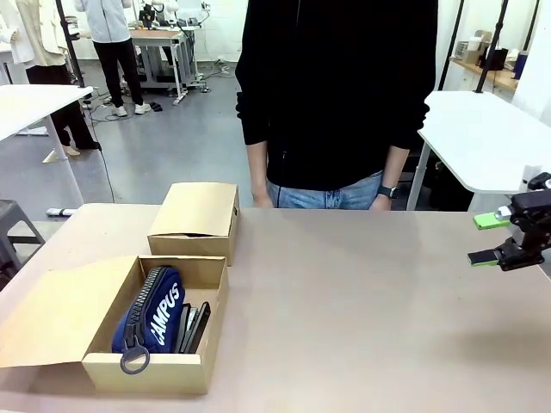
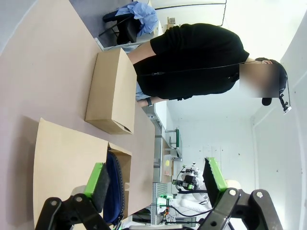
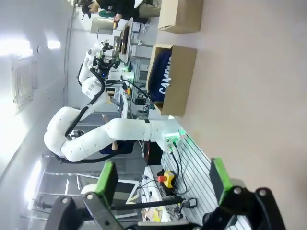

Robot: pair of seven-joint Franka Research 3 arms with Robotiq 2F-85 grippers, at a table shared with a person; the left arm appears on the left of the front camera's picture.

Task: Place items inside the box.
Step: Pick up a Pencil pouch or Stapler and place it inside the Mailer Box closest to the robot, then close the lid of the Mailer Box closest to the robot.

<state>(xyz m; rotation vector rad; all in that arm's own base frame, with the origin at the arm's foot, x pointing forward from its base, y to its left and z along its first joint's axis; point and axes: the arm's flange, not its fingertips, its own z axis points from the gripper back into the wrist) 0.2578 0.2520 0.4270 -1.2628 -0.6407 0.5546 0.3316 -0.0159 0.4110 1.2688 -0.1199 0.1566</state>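
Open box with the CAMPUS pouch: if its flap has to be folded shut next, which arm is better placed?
Probably left. The open box sits on the robot's left, and the left gripper, open, has the navy pouch close ahead. The right gripper, open and empty, hangs at the far right edge.

An open cardboard box (image 1: 103,366) sits at the near left of the table, its flap folded out flat to the left. Inside lies a navy pouch (image 1: 153,311) with white lettering "CAMPUS", resting on its edge lengthwise, zip along the left side and a metal ring pull at the near end. Just right of the pouch, black items (image 1: 195,327) stand on edge against the box's right wall; what they are cannot be told.
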